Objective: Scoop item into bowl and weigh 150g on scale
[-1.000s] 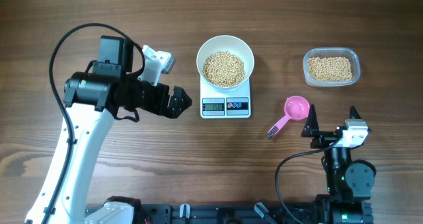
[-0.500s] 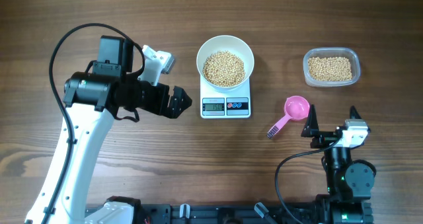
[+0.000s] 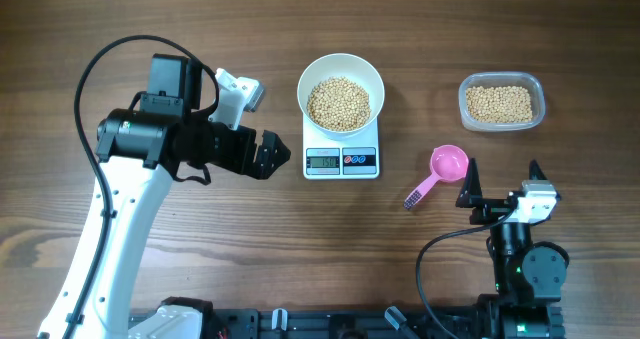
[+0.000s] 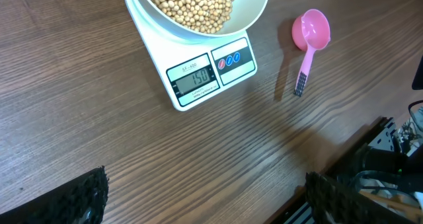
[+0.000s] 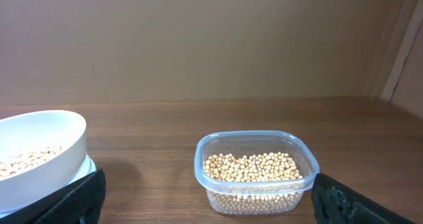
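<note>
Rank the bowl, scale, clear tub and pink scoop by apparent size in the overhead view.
1. bowl and scale: about alike; the scale is partly hidden beneath it.
2. clear tub.
3. pink scoop.

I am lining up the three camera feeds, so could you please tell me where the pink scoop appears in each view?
Overhead: the pink scoop lies right of centre, to the lower right of the scale.
Left wrist: the pink scoop lies at upper right, to the right of the scale.
Right wrist: not in view.
Shared landmark: the white bowl, seen in all three views.
</note>
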Controlling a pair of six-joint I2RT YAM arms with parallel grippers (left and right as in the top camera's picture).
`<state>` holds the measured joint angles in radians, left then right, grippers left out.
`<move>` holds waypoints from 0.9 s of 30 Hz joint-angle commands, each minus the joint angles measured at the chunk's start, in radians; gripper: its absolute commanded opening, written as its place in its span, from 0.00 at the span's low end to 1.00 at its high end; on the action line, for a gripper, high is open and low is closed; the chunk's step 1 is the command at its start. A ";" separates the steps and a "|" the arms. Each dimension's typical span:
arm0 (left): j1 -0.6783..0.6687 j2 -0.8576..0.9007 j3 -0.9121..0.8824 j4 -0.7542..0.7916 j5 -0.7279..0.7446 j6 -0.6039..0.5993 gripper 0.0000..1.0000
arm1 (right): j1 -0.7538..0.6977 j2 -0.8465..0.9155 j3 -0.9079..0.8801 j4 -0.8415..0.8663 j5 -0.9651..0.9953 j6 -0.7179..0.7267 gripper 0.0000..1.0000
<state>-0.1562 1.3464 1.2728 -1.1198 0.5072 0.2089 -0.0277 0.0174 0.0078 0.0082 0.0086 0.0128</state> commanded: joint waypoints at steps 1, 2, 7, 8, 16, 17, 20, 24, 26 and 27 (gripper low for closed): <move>-0.005 -0.017 0.005 -0.003 0.016 0.020 1.00 | 0.004 -0.014 -0.003 0.002 0.020 -0.012 1.00; -0.005 -0.017 0.005 -0.003 0.016 0.020 1.00 | 0.004 -0.014 -0.003 0.002 0.020 -0.012 1.00; -0.005 -0.017 0.005 -0.003 0.016 0.020 1.00 | 0.004 -0.014 -0.003 0.002 0.020 -0.011 1.00; -0.005 -0.017 0.005 -0.003 0.016 0.020 1.00 | 0.004 -0.014 -0.003 0.002 0.020 -0.011 1.00; -0.005 -0.025 0.005 -0.022 0.020 0.019 1.00 | 0.004 -0.014 -0.003 0.002 0.020 -0.011 1.00; -0.005 -0.030 0.005 -0.017 0.020 0.019 1.00 | 0.004 -0.014 -0.003 0.002 0.020 -0.011 1.00; -0.005 -0.056 0.005 0.011 0.019 0.020 1.00 | 0.004 -0.014 -0.003 0.002 0.020 -0.011 1.00; -0.005 -0.119 0.005 0.040 0.019 0.020 1.00 | 0.004 -0.014 -0.003 0.002 0.020 -0.012 1.00; -0.005 -0.159 0.004 0.047 0.019 0.020 1.00 | 0.004 -0.014 -0.003 0.002 0.020 -0.012 1.00; -0.005 -0.192 0.003 0.064 0.019 0.023 1.00 | 0.004 -0.014 -0.003 0.002 0.020 -0.012 1.00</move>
<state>-0.1562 1.2476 1.2728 -1.0809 0.5072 0.2089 -0.0277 0.0174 0.0078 0.0082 0.0090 0.0128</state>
